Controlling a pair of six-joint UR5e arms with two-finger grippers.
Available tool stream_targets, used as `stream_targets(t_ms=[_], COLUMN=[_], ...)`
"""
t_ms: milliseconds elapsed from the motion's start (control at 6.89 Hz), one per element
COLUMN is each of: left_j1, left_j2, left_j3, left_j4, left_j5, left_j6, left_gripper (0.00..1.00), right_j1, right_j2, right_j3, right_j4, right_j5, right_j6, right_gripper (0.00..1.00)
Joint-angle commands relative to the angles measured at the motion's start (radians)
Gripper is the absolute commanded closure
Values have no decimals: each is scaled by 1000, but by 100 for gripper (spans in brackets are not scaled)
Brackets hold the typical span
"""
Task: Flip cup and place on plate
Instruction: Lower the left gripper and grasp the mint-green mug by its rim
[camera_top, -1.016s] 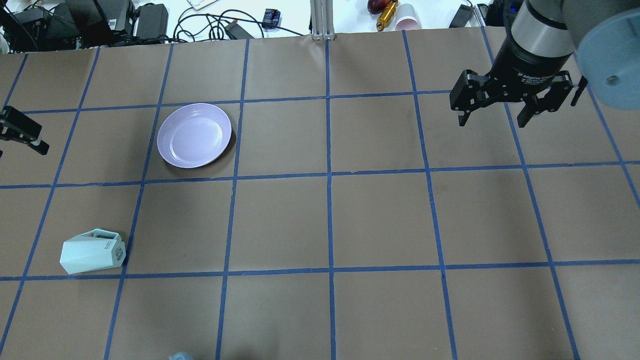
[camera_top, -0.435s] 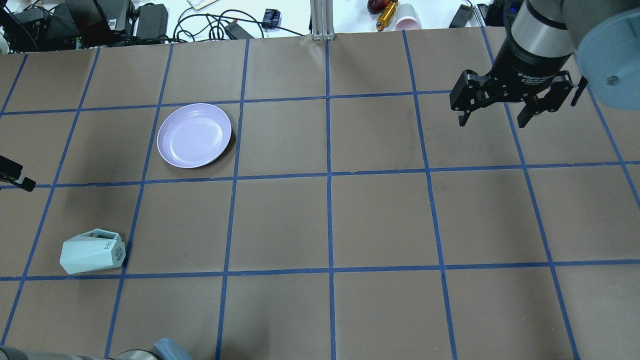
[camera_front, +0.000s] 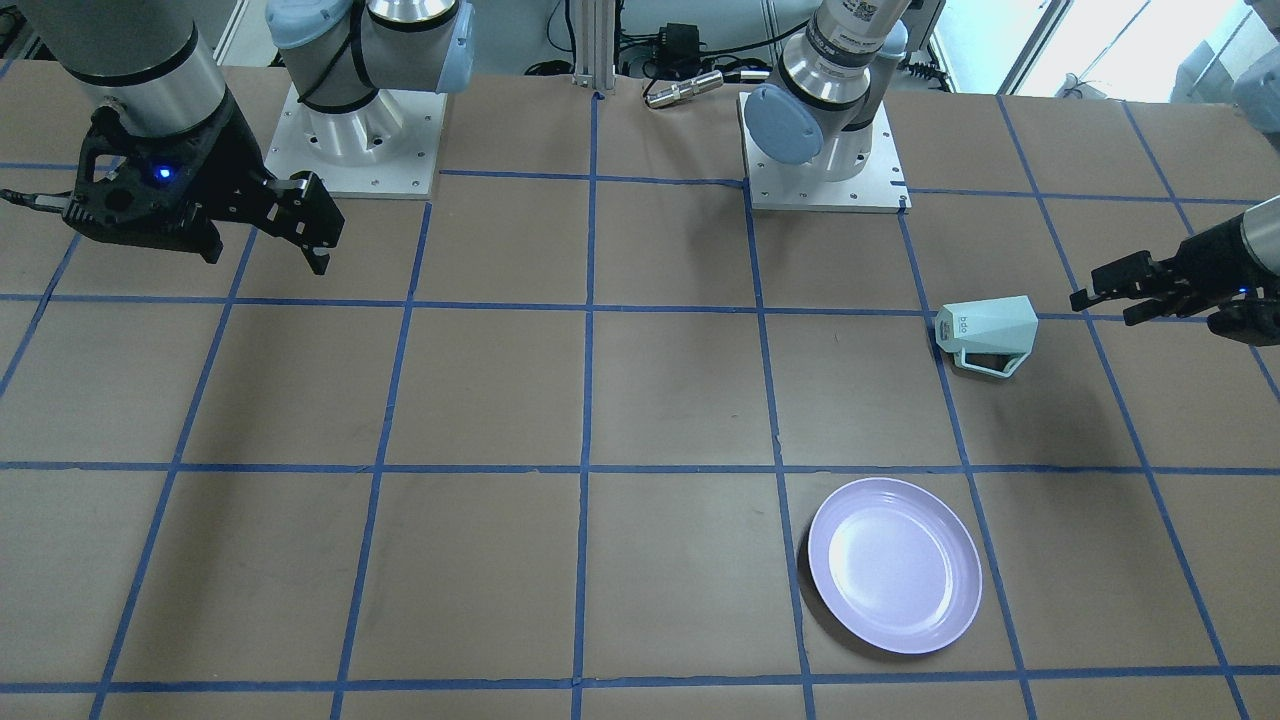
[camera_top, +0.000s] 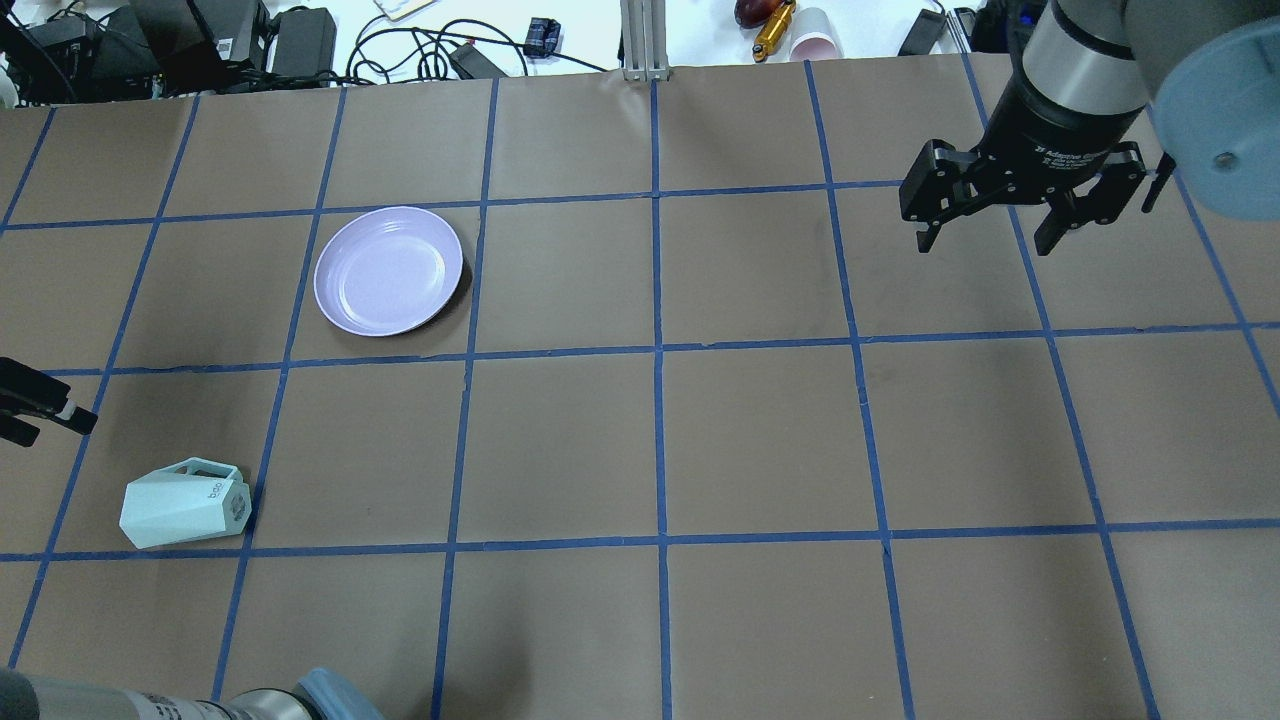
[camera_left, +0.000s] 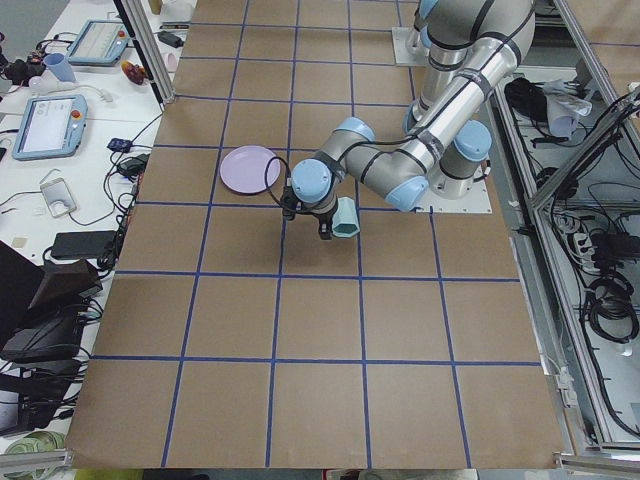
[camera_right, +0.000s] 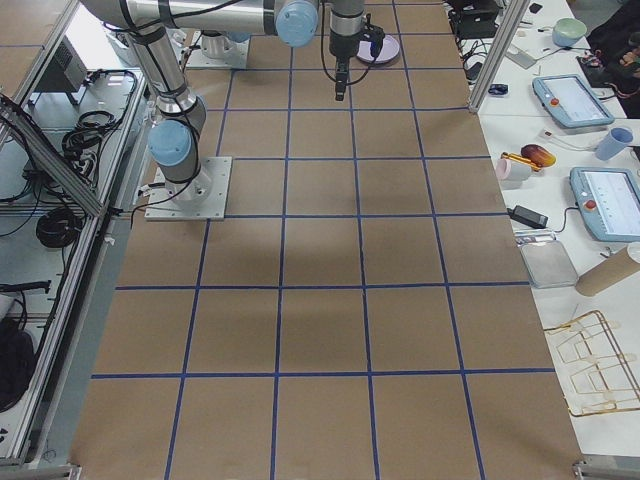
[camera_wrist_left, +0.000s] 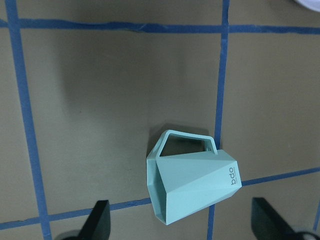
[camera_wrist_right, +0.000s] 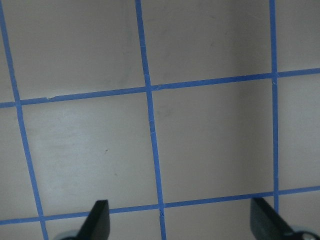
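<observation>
Open table (camera_top: 560, 450) on every side of the cup (camera_top: 185, 505). Spread wide, the left gripper (camera_front: 1097, 287) near on its left, bare table between. Well apart, farther and right, the plate (camera_top: 388, 270), off that path.

**Taped table carrying cup and plate**

The table (camera_top: 760, 440), papered brown and gridded with blue tape (camera_top: 657, 350), is bearing the cup (camera_top: 180, 510), which is lying on its side. The plate (camera_top: 388, 270) is sitting flat, well apart from it.

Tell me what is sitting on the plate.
Nothing: the plate is bare, its whole glossy inside showing. The cup lies on its side on the table, well apart. The plate's underside is hidden.
</observation>
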Motion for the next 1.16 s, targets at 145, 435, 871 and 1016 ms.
stream_targets(t_ms=[145, 435, 871, 1016], left_j1=[20, 19, 19, 19], left_j2=[-58, -80, -111, -115], left_j3=[-49, -53, -76, -79], left_j4=[0, -13, -9, -12], left_j5=[1, -4, -67, -68], left_j6=[26, 20, 25, 21], left_gripper=[0, 0, 0, 0], right_j1=[0, 0, 0, 0], right_j2=[0, 0, 0, 0], right_j3=[0, 0, 0, 0], right_j4=[0, 0, 0, 0], right_j5=[0, 0, 0, 0], right_j6=[0, 0, 0, 0], right_gripper=[0, 0, 0, 0])
